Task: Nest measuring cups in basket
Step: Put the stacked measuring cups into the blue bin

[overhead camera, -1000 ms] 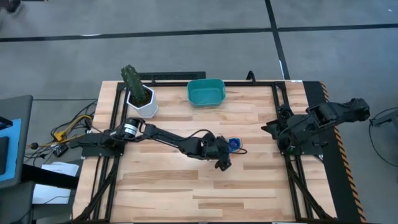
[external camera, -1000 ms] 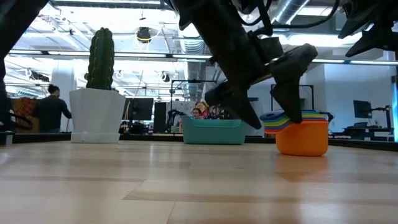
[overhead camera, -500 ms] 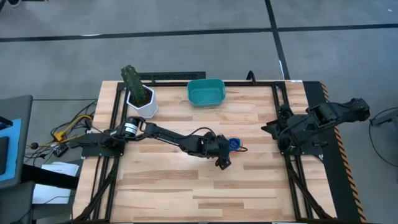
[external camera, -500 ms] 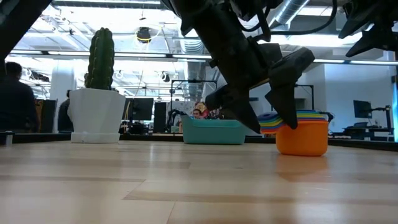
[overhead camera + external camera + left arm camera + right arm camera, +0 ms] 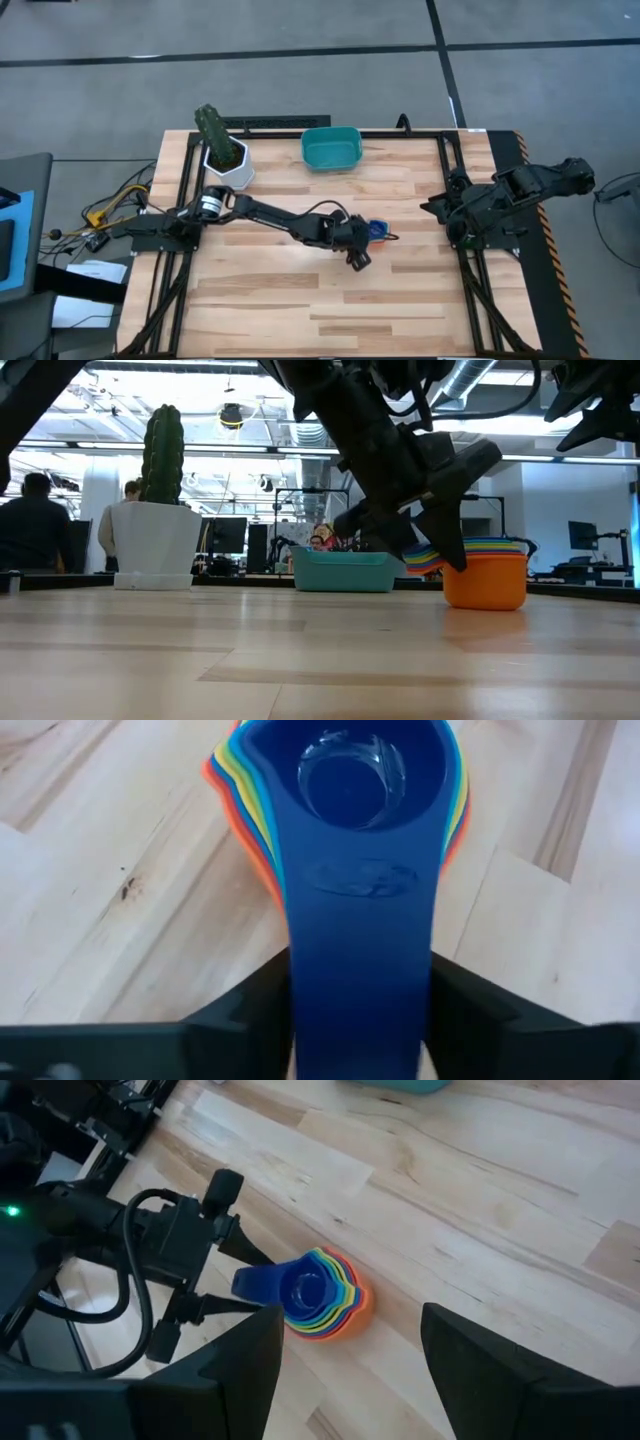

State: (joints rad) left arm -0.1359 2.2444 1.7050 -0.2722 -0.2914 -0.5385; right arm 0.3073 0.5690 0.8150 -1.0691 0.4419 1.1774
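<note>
High view shows the measuring cups [image 5: 376,230] already nested but sitting on the tabletop [image 5: 400,300] well short of the basket [image 5: 331,148], left hand [image 5: 362,247] straddling the stacked handles, grip unclear; right hand [image 5: 350,1380] open, parked away; transfer remains.

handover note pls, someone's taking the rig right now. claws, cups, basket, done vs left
Left claw: at mid-table, fingers either side of the blue handle of the nested measuring cups; grip not confirmed.
Right claw: open, parked at the right side of the table, holding nothing.
Cups: already stacked inside one another, orange outermost, blue on top, standing on the wood.
Basket: at the far edge, beside the potted cactus; no cups seen in it.
Done: nesting.
Left: secure the stack, carry it to the basket, release.
</note>
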